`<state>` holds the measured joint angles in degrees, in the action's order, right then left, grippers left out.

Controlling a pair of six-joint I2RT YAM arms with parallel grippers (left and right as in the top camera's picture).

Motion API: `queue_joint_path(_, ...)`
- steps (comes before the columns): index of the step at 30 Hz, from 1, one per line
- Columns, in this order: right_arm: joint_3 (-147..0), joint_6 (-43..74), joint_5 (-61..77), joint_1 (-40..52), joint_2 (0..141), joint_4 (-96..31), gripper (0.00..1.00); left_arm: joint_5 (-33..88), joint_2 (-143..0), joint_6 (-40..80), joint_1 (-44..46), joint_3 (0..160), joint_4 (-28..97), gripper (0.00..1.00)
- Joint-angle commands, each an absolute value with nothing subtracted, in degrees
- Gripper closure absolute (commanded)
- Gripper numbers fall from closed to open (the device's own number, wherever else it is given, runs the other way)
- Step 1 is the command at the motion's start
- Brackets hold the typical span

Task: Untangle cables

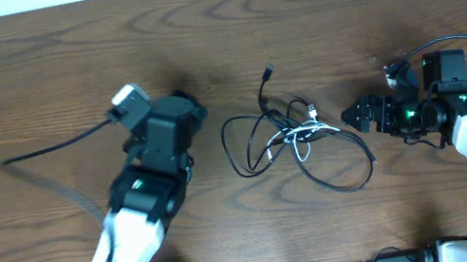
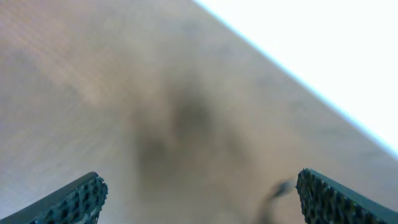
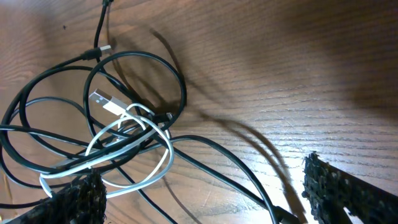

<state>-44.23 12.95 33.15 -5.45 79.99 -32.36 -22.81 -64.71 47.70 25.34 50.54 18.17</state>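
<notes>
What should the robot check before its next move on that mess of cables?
1. Open and empty, left gripper and right gripper: ok.
2. Right wrist camera sees the cables: ok, the tangle lies just ahead of the right gripper.
3. Strands lying apart: not ok, the white cable loops through the black cables.
4. Left wrist view sharp: not ok, blurred; it shows mostly table.
5. A loose end to grab: ok, one black plug sticks out of the tangle.
</notes>
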Motion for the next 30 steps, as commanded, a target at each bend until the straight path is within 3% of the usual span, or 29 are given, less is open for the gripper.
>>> queue_joint_path(1, -44.51, 12.14, 32.91, -5.65, 79.72, -32.40, 0.01, -18.55, -57.91, 45.65, 27.62, 54.41, 16.88, 0.02)
queue_joint_path(10, -44.51, 12.12, 32.88, -5.63, 79.72, -33.67, 0.01, 4.16, -60.10, 50.70, 31.77, 54.39, 9.23, 0.02)
queue_joint_path(17, -44.51, 12.12, 32.88, -5.63, 79.72, -33.69, 0.01, 2.70, -72.38, 59.09, 39.35, 54.41, 9.28, 0.01)
queue_joint_path(30, -44.51, 12.12, 32.88, -5.63, 79.72, -33.69, 0.01, -2.90, -86.41, 70.94, 45.45, 54.41, 10.39, 0.02)
